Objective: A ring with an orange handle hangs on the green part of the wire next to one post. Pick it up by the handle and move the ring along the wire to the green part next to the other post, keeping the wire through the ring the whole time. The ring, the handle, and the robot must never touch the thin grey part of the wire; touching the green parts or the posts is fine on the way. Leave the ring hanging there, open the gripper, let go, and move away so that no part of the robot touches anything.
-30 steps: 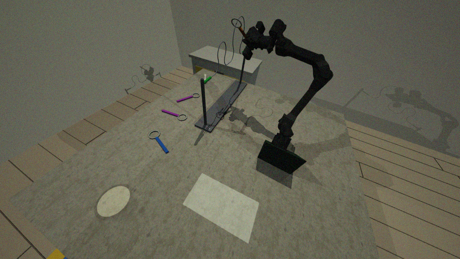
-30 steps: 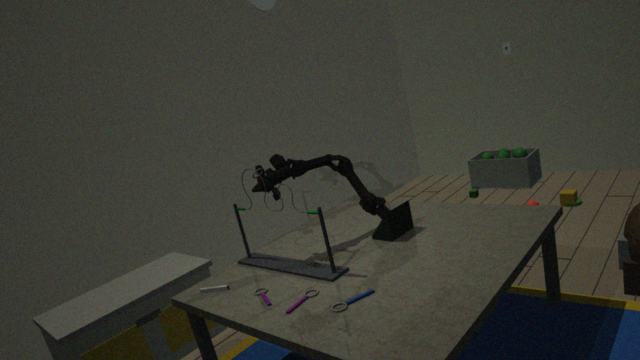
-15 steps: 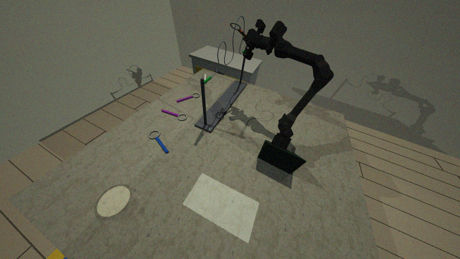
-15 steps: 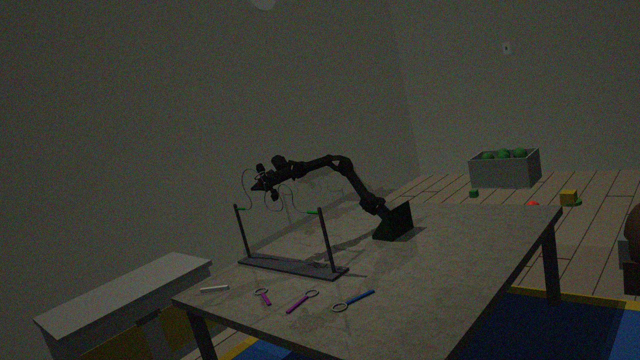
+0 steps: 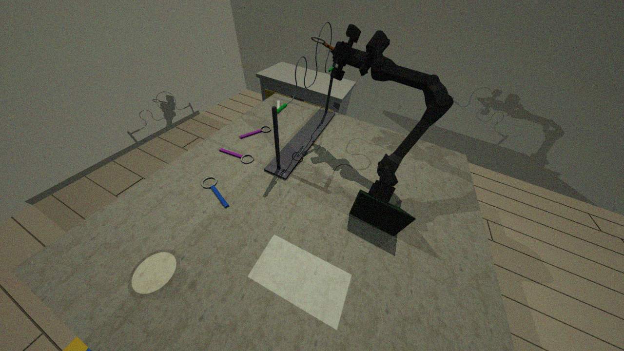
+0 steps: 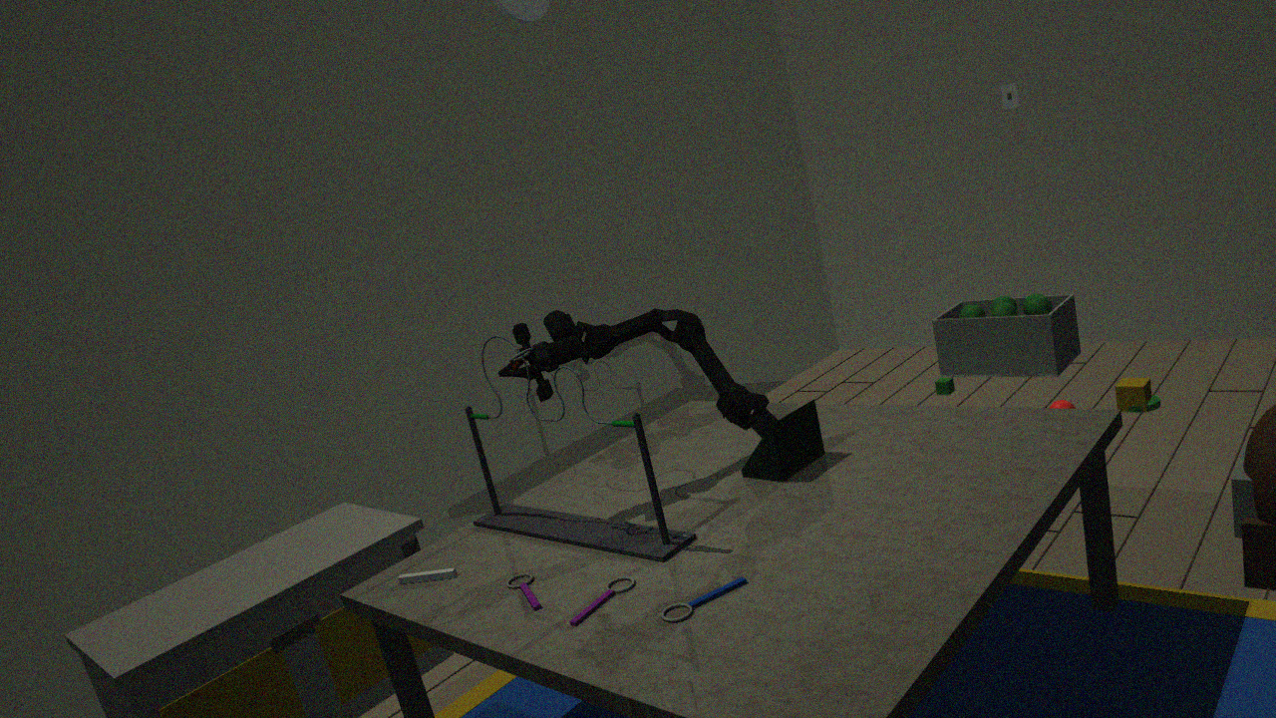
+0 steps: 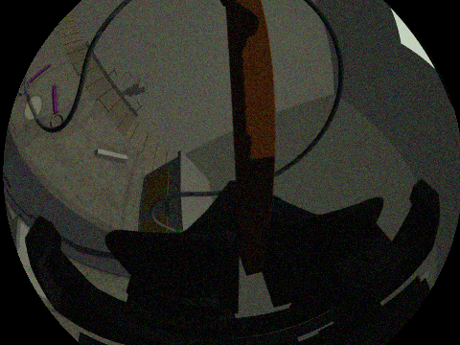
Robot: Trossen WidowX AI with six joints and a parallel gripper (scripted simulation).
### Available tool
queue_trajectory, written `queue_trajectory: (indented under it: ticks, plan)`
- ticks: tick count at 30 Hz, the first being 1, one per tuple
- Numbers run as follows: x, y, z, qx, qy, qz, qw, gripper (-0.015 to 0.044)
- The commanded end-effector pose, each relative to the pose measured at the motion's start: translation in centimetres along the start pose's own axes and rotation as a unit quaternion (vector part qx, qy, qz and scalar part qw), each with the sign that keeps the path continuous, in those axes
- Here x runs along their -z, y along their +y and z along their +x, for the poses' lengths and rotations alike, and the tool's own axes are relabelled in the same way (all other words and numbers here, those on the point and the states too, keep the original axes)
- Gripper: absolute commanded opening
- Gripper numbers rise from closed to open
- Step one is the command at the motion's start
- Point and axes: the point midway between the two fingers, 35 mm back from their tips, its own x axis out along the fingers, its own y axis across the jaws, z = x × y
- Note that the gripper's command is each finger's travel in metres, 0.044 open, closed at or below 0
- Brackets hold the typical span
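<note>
My gripper (image 5: 335, 51) (image 6: 511, 368) (image 7: 238, 187) is shut on the orange handle (image 5: 328, 45) (image 7: 259, 96), high beside the wire's tall loop near the far post (image 5: 328, 93) (image 6: 482, 460). The ring (image 5: 312, 39) is at the handle's outer end. The grey wire (image 5: 328, 22) (image 6: 495, 337) (image 7: 340, 72) appears to pass through it in the top view; contact cannot be told. The ring is out of the wrist view. One green part (image 5: 330, 69) (image 6: 479, 417) is at the far post, below my gripper. The other green part (image 5: 282, 107) (image 6: 622, 424) is at the near post (image 5: 276, 135) (image 6: 650, 478).
A dark base (image 5: 301, 139) joins the posts. Two purple-handled rings (image 5: 251, 133) (image 5: 231, 153), a blue-handled ring (image 5: 219, 196) and a white bar (image 6: 427, 576) (image 7: 111, 154) lie on the table. A cabinet (image 6: 258, 580) stands beyond the table's end.
</note>
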Motion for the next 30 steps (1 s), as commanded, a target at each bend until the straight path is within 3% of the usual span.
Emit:
queue_trajectory:
  ticks: [1,30]
  plan:
    - [-0.1,0.0,-0.5,0.008,0.015,-0.024,1.000,-0.0150]
    - [-0.4,-1.3,-0.9,0.095,0.011,-0.194,0.976,-0.0150]
